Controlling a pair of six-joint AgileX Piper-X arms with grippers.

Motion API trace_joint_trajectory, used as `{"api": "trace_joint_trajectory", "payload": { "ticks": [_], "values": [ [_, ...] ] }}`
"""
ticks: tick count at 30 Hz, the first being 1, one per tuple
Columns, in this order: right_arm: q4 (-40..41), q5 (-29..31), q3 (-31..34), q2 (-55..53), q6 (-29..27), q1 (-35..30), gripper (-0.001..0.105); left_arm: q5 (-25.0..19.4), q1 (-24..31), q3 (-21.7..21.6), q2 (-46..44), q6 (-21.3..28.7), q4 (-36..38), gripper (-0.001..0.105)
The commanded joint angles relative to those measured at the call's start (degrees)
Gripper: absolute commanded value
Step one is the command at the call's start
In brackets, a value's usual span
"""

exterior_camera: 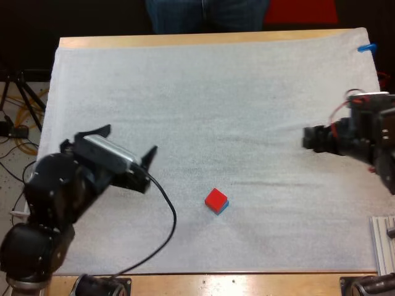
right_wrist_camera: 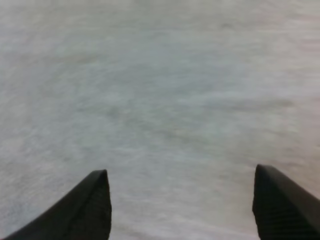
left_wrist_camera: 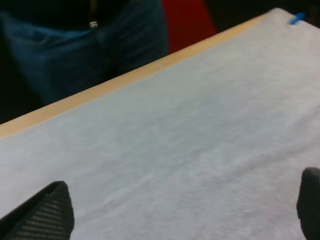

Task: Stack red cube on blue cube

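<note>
A red cube rests on top of a blue cube, whose edge peeks out beneath it, on the white mat near the front centre. To the left of the stack, my left gripper is open and holds nothing; in the left wrist view the left gripper has its fingers wide apart over bare mat. My right gripper hovers at the right side of the mat, far from the cubes. Over bare mat in the right wrist view, the right gripper is open and empty.
A person in jeans stands just beyond the table's far edge, and the jeans also appear in the left wrist view. A ribbed metal piece lies at the front right corner.
</note>
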Motion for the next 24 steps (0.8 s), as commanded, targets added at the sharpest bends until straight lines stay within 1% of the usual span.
{"api": "trace_joint_trajectory", "payload": {
  "ticks": [1, 2, 3, 5, 7, 8, 11, 14, 19, 24],
  "values": [
    [0.93, -1.28, -0.38, -1.55, -1.83, -2.22, 0.059, 2.39, 2.6, -0.08, -0.27, 0.63, -1.33, 0.087],
    [1.71, -1.28, -0.38, -2.54, -2.87, -4.06, 0.059, 3.82, 6.19, -0.08, -0.28, 0.69, -1.33, 0.087],
    [2.13, -1.28, -0.38, -3.08, -3.18, -4.64, 0.059, 4.56, 7.94, -0.08, -0.28, 0.68, -1.32, 0.087],
    [3.56, -1.28, -0.38, -5.59, -4.49, -7.95, 0.059, 7.63, 14.14, -0.08, -0.5, 1.11, -0.92, 0.087],
    [4.67, -1.17, -0.38, -7.66, -5.83, -9.9, 0.059, 9.17, 17.67, -0.08, -1.2, 1.14, -0.31, 0.087],
    [5.51, -0.86, -0.38, -9.16, -6.66, -10.68, 0.059, 9.17, 19.09, -0.08, -1.75, 1.14, -0.05, 0.087],
    [7.84, 1.55, -0.38, -13.89, -9.49, -11.19, 0.059, 9.17, 19.07, -0.08, -3.48, 1.58, 1.06, 0.087],
    [10.06, 2.62, -0.38, -18.48, -11.92, -11.08, 0.059, 9.17, 18.41, -0.08, -5.61, 2.05, 2.87, 0.087],
    [11.92, 2.62, 0.07, -25.49, -11.91, -11.07, 0.059, 9.17, 18.43, -0.08, -10.29, 4.33, 5.93, 0.087],
    [12.21, 2.51, 3.0, -33.53, -11.54, -11.07, 0.059, 9.17, 18.43, 0.06, -15.96, 5.33, 8.03, 0.087]
  ]
}}
